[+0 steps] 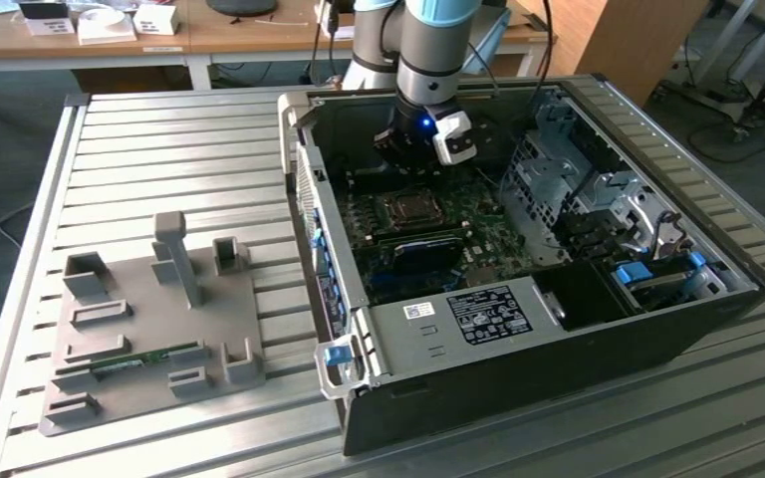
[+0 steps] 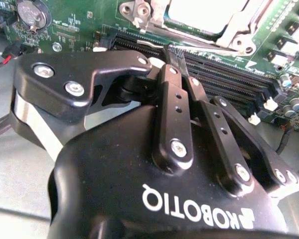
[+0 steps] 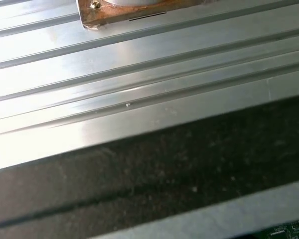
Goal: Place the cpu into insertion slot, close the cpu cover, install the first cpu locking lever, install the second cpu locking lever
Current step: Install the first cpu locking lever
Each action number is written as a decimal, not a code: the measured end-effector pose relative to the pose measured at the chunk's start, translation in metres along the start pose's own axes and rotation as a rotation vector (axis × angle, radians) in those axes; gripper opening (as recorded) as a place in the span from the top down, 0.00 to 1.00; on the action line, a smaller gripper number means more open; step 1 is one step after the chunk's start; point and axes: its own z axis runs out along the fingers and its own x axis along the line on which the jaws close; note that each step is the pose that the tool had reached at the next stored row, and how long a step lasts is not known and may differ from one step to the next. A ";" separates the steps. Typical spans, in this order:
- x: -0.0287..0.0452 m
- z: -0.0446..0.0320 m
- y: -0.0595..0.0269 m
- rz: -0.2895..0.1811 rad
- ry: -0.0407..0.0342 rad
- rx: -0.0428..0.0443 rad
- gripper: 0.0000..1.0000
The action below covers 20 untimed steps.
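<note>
Gripper (image 2: 177, 55) poised inside the open computer case (image 1: 516, 329), its fingers (image 2: 173, 107) drawn together with nothing visible between them. The insertion slot (image 1: 413, 208) lies on the motherboard (image 2: 89, 22) just beyond the fingertips, its silvery cpu cover (image 2: 234, 32) lying flat over the socket.

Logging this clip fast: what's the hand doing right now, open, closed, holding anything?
Hand: closed, fingers pressed together with nothing visible between them, hanging above the memory slots beside the insertion slot.
</note>
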 end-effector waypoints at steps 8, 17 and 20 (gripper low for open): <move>-0.0017 0.0002 0.0004 0.000 -0.0006 0.0023 0.89; -0.0026 0.0020 0.0003 -0.002 -0.0046 0.0191 0.89; -0.0030 0.0028 0.0002 -0.003 -0.0067 0.0273 0.89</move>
